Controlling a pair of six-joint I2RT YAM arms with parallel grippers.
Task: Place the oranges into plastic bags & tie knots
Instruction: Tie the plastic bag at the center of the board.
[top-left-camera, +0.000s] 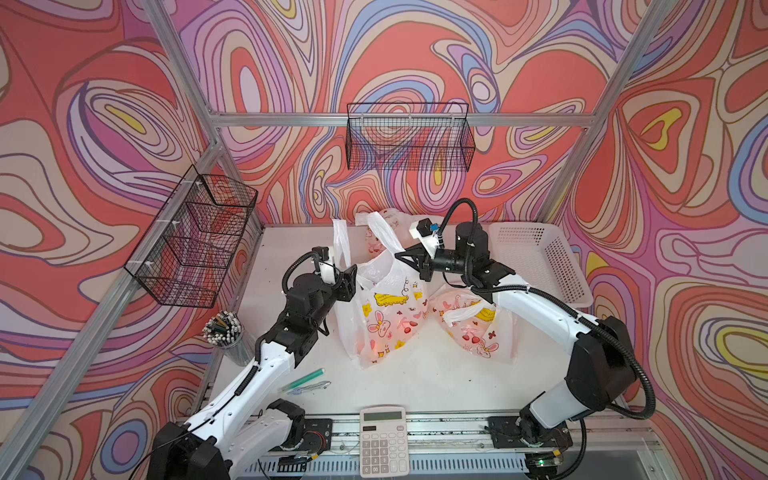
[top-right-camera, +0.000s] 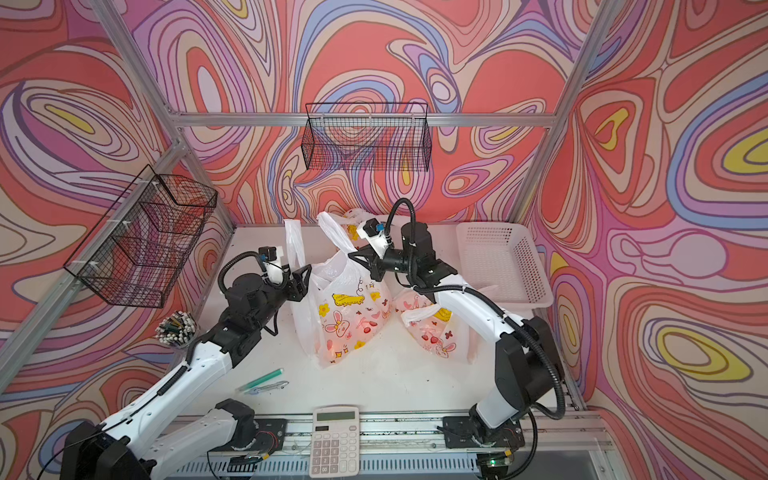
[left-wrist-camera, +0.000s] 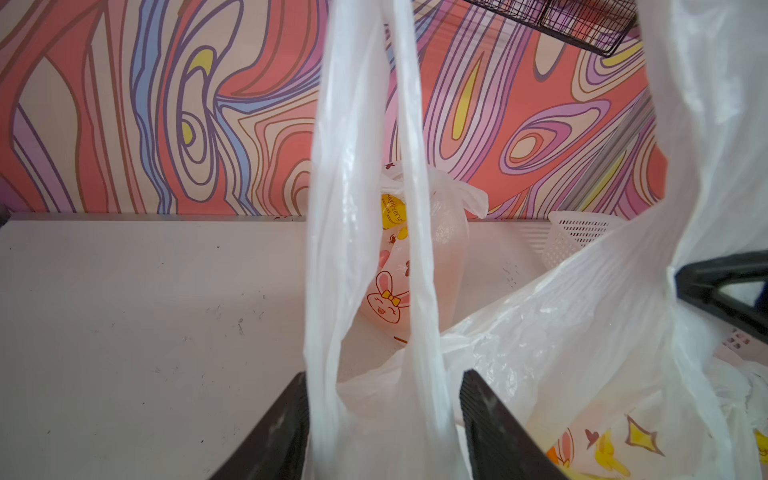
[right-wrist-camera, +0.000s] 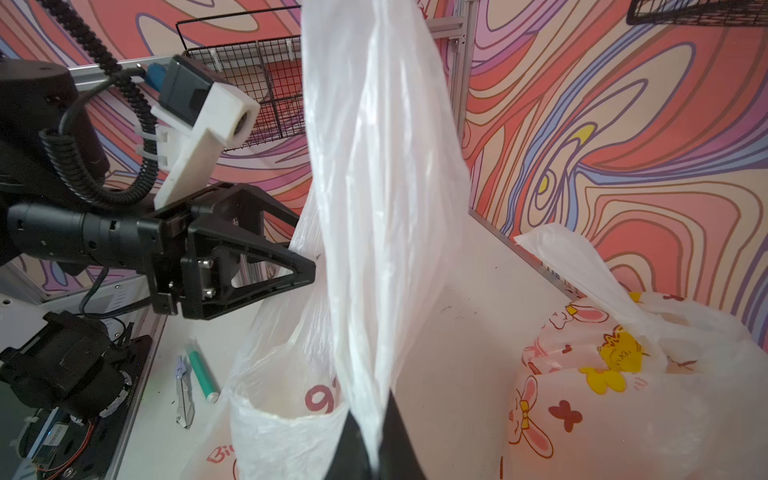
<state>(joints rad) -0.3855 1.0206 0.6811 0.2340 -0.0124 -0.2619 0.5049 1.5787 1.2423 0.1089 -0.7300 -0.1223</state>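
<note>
A translucent rabbit-print plastic bag (top-left-camera: 382, 307) stands open mid-table, and an orange (top-left-camera: 376, 347) glows faintly through its lower wall. Both of its white handles are pulled upward. My left gripper (top-left-camera: 351, 282) has its jaws apart around the left handle (left-wrist-camera: 357, 249), whose two strands hang between the fingers (left-wrist-camera: 286, 428). My right gripper (right-wrist-camera: 374, 419) is shut on the other handle (right-wrist-camera: 374, 208). A second bag (top-left-camera: 473, 328) lies under the right arm with a knot (top-left-camera: 457, 314) on top. The third bag (left-wrist-camera: 415, 257), also knotted (right-wrist-camera: 640, 320), sits by the back wall.
A white perforated basket (top-left-camera: 540, 257) stands at the back right. Black wire baskets hang on the back wall (top-left-camera: 409, 137) and left frame (top-left-camera: 195, 237). A cup of pens (top-left-camera: 224, 328), a green pen (top-left-camera: 303, 378) and a calculator (top-left-camera: 382, 440) lie toward the front.
</note>
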